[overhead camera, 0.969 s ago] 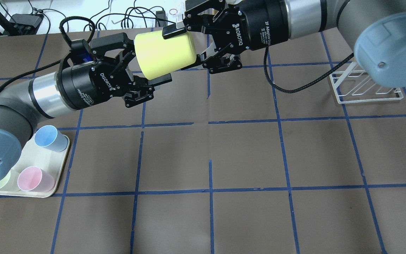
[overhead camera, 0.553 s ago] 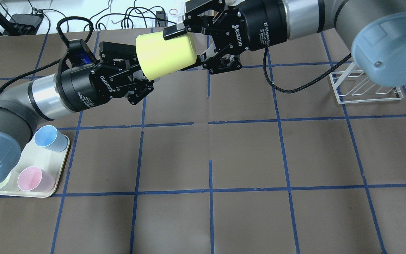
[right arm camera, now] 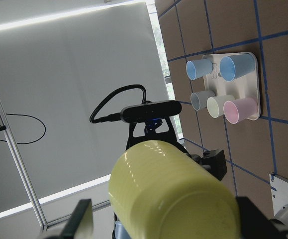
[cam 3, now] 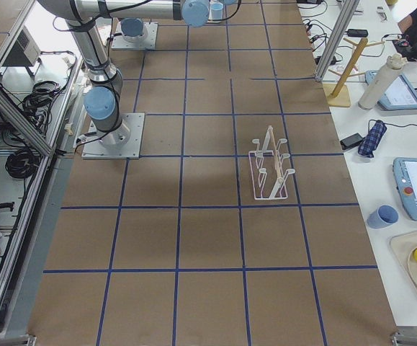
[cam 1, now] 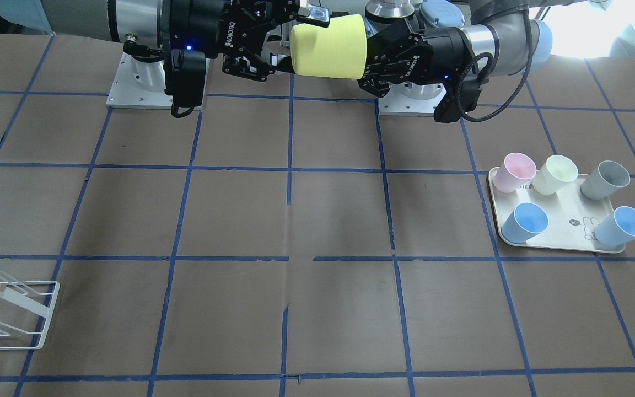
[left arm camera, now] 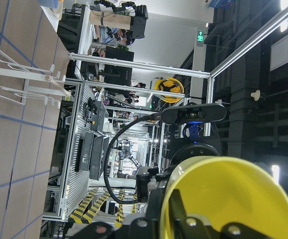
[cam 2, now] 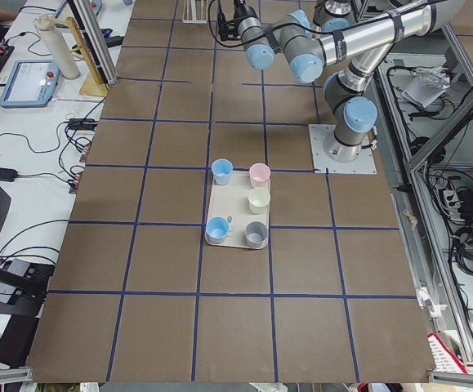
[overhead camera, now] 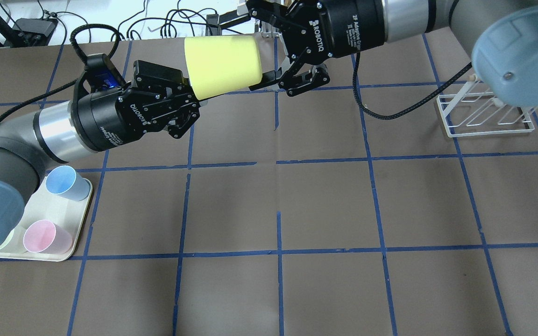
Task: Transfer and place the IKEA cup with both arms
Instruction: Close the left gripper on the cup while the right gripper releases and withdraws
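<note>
IKEA cup (overhead camera: 222, 63), sideways and aloft: my left gripper (overhead camera: 188, 95) pinches its rim wall; my right gripper (overhead camera: 243, 50) is spread about the base, apparently clear of it. Light, stiff, slick plastic; best squeezed gently across the body

IKEA cup (overhead camera: 222, 65): yellow plastic, smooth, mostly matt; soft sheen near base edge in right wrist view.
Left gripper (overhead camera: 193, 100) & right gripper (overhead camera: 245, 49): black, satin-matt, hard; plastic or coated metal, can't tell. White printed lettering on bodies.
Arm tubes (overhead camera: 54, 128): silver metal, brushed sheen.
Joint caps (overhead camera: 512, 60): light blue plastic, smooth, dull gloss.
Cable (overhead camera: 381, 116), 2 o'clock overhead: black woven sleeve, rough.
Table cover (overhead camera: 325, 205): brown paper, matt, creased at seams.
Grid tape (overhead camera: 278, 252): blue, slight shine.
Rack (overhead camera: 488, 133), 3 o'clock: white coated wire.
Tray (cam 1: 565, 242): cream plastic, satin.
5 cups (cam 1: 518, 171) on it: smooth plastic.
</note>
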`<state>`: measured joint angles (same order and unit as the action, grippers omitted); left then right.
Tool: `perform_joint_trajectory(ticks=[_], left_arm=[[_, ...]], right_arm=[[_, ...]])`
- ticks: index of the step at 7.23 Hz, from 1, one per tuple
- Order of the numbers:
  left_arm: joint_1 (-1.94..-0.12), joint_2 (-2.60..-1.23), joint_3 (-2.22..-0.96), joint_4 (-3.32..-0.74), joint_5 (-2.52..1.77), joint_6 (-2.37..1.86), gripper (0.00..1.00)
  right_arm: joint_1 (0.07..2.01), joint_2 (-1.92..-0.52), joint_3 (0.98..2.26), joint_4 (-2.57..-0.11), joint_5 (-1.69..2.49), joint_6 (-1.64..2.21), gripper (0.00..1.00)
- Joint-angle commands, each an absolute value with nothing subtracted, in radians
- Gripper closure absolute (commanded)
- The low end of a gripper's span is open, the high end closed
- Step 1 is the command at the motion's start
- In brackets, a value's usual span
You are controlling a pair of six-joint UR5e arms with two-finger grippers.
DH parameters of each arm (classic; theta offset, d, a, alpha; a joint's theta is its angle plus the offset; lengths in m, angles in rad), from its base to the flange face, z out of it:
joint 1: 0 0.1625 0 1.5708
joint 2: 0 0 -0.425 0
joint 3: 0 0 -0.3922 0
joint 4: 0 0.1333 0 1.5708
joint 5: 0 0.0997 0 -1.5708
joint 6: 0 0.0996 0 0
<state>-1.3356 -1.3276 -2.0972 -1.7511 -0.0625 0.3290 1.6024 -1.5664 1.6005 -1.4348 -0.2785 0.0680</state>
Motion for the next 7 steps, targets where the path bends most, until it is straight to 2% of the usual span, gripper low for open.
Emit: perform_joint_trajectory(ticks=[1,3,7], left_arm=[[-1.333,-1.324,-2.097,-1.75,-0.061,0.327,1.0],[-1.319,-1.324,-2.094,-1.749,-0.048,0.324,1.0],[-1.145,-1.342,-2.083,-1.651,0.421,0.325,1.0]], right_arm=[[1.547,-1.56,1.554,-1.427,-0.357,0.132,0.0],[1.494,-1.56,1.548,-1.428,-0.492,0.13,0.0],[1.491,-1.591,1.511,-1.431,-1.016,0.127,0.0]])
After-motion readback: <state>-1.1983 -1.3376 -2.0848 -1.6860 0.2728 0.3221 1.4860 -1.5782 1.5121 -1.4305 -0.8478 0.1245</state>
